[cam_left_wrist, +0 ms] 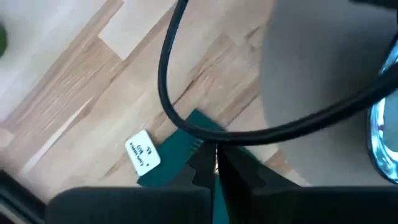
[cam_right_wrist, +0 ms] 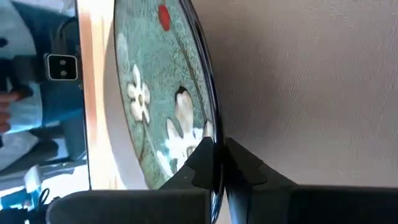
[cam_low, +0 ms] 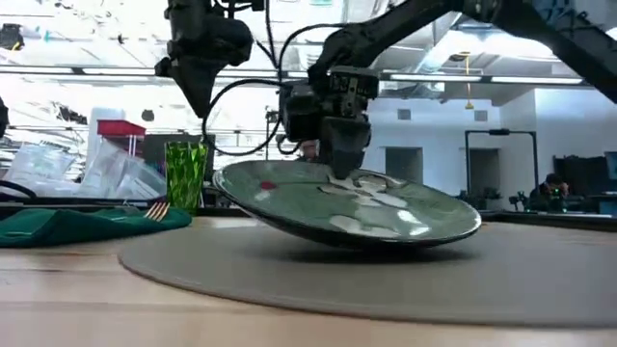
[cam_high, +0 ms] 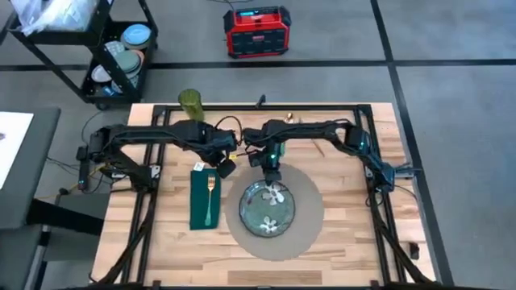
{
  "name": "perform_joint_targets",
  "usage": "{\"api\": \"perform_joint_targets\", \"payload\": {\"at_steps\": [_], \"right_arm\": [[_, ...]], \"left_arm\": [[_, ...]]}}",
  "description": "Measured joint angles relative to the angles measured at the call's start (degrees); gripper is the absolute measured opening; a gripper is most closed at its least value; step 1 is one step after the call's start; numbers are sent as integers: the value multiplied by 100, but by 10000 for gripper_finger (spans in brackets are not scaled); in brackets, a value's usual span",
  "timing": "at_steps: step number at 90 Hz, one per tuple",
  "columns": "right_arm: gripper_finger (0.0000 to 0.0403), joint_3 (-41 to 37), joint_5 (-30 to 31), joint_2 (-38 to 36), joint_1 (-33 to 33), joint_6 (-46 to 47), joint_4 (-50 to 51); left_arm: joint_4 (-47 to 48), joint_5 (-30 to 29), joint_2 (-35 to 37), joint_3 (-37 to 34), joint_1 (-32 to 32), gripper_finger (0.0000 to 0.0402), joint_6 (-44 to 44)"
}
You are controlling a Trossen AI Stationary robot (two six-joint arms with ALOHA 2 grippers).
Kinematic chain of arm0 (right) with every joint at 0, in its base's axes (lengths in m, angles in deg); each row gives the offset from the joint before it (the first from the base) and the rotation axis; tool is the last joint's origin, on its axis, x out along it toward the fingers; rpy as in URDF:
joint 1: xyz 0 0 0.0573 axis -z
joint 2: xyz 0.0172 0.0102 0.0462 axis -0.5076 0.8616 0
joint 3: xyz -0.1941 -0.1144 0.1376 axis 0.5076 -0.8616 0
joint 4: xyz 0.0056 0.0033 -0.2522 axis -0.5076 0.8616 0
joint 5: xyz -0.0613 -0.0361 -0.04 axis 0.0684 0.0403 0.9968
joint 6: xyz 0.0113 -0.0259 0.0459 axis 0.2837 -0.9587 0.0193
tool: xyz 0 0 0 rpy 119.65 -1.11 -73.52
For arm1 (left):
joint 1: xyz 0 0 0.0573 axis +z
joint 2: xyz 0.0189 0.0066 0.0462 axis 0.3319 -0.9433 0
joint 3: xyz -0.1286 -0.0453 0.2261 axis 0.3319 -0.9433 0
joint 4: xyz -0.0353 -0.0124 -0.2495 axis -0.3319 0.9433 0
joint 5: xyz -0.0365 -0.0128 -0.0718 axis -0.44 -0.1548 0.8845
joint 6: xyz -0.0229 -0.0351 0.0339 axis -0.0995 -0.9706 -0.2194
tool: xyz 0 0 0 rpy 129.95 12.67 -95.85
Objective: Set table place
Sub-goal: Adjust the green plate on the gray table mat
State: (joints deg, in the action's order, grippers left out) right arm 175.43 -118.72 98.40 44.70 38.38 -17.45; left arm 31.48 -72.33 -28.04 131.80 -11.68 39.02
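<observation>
The round grey-beige placemat (cam_high: 310, 229) lies on the wooden table (cam_high: 347, 258), right of centre. Over it is a green floral plate (cam_high: 268, 209), tilted, with my right gripper (cam_high: 272, 174) shut on its far rim. Left of the mat, a dark green napkin (cam_high: 199, 205) lies flat with a gold fork (cam_high: 211, 197) on top. My left gripper (cam_high: 225, 167) hangs shut above the napkin's far right corner (cam_left_wrist: 186, 127), well clear of it in the low view (cam_low: 199, 94). A green glass (cam_high: 192, 105) stands at the far edge. My right gripper pinches the plate's far rim (cam_right_wrist: 210, 134) between its two fingers, one on the patterned top face and one on the underside. The fingers come from above and from the far side, pointing down. The plate (cam_low: 347, 207) sits tilted, its underside low over the placemat (cam_low: 289, 275).
A black cable (cam_left_wrist: 168, 93) loops in front of my left gripper. The black rail frame (cam_high: 153, 201) runs along the table's sides. Beyond the far edge stand a black wheeled cart (cam_high: 121, 48) with dishes and a red box (cam_high: 256, 31) on the floor.
</observation>
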Motion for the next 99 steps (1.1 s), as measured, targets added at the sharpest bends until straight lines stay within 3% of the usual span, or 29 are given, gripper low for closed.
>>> {"api": "perform_joint_targets", "payload": {"at_steps": [24, 77, 99], "right_arm": [[11, 17, 96, -13, 92, 71, -224], [96, 16, 28, -13, 83, -227, -63], [154, 16, -24, -13, 79, -246, -40]], "left_arm": [[-106, -130, 0, 0, 2, 0, 176], [-107, -125, -2, 2, 2, 0, 181], [-100, -125, -2, 2, 2, 0, 232]]}}
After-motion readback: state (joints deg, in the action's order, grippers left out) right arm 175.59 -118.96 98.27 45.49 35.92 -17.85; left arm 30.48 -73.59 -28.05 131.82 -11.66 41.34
